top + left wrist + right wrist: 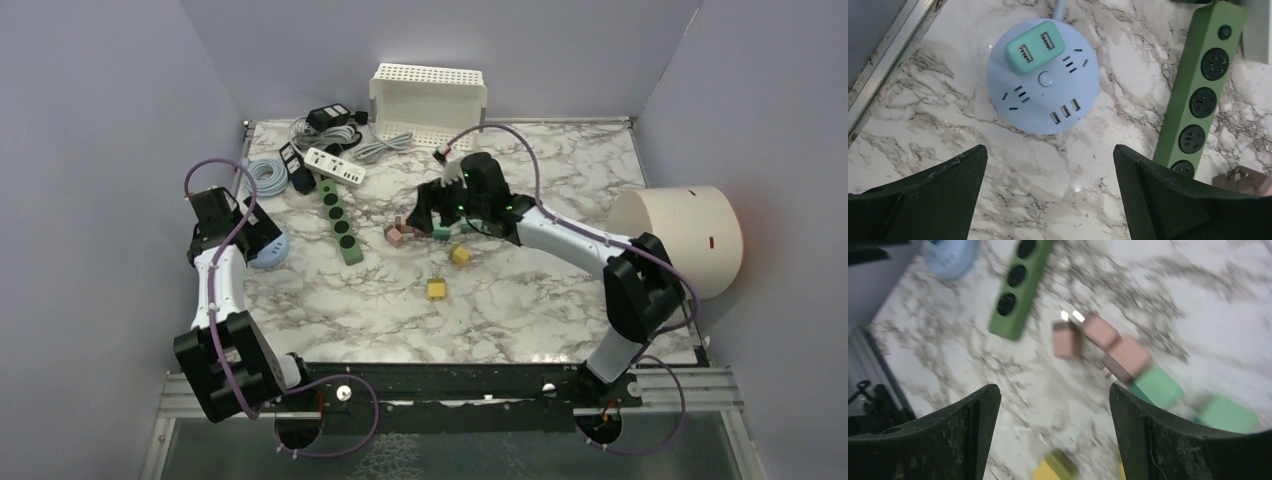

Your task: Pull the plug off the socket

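In the left wrist view a round light-blue socket [1045, 95] lies on the marble table, and a mint-green plug [1031, 46] with two USB ports sits in its far side. My left gripper [1049, 150] hangs open just short of the socket and holds nothing. From above, the left gripper [262, 232] covers most of the socket [270, 255]. My right gripper [432, 205] is open over loose plugs at mid-table. Its wrist view is blurred, and the right gripper [1054, 390] there is empty.
A green power strip [1205, 85] lies right of the round socket. Pink plugs [398, 235], green plugs [1158, 385] and yellow plugs [437, 289] lie scattered mid-table. At the back stand a white basket [428, 100], a white power strip [334, 166] and black adapters [330, 116]. A beige roll [680, 235] sits far right.
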### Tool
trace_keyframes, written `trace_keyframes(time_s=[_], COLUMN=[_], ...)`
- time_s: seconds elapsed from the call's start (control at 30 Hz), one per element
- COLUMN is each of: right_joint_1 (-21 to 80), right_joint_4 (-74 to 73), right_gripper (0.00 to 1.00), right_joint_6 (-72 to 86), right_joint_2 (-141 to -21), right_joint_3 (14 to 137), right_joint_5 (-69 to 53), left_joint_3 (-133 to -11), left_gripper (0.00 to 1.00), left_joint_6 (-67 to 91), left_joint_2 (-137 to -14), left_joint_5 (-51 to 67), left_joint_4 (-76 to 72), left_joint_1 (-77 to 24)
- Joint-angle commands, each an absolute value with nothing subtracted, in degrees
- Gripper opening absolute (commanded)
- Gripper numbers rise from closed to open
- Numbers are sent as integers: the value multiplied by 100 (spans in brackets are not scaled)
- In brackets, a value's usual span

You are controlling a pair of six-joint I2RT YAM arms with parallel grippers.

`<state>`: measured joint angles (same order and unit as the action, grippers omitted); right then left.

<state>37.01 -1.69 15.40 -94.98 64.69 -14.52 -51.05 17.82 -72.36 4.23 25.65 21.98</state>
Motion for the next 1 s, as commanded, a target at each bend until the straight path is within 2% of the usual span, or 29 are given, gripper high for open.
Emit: trace_keyframes(time_s=[0.0,0.2,0.33,0.47,0.53,0.63,0.8,0.97], right_joint_1=[4217,4688,4807,4928,4965,4965,4966,4966], right_joint_4=[181,-299,-79,-83,46,384,461,433], right_gripper=[84,82,82,80,80,80,80,80], right_joint_6=[1009,186,333,738,816,834,672,650], right_joint_2=[-10453,-12438,-13776,-15032,-15248,-15097,-14853,-14706], right_joint_3=[7845,10386,11697,13274,13368,12849,12445,12304], right_joint_5=[-2880,-4321,-4295,-4169,-4124,-4152,-4149,-4230], left_joint_3=[-4915,-4892,-5338,-5595,-5548,-5541,-5480,-5432], left_gripper=[98,95,94,85,85,86,85,72], left_joint_6=[1917,1969,1656,1685,1644,1535,1607,1608], left_joint_2=[-7018,-7406,-8160,-8982,-9049,-9044,-9324,-9545], left_joint_5=[547,799,1013,1603,1412,1183,1530,1833], left_joint_4=[1792,689,665,559,452,446,309,185], left_joint_1=[2728,2980,2994,2993,2990,2989,2976,2902])
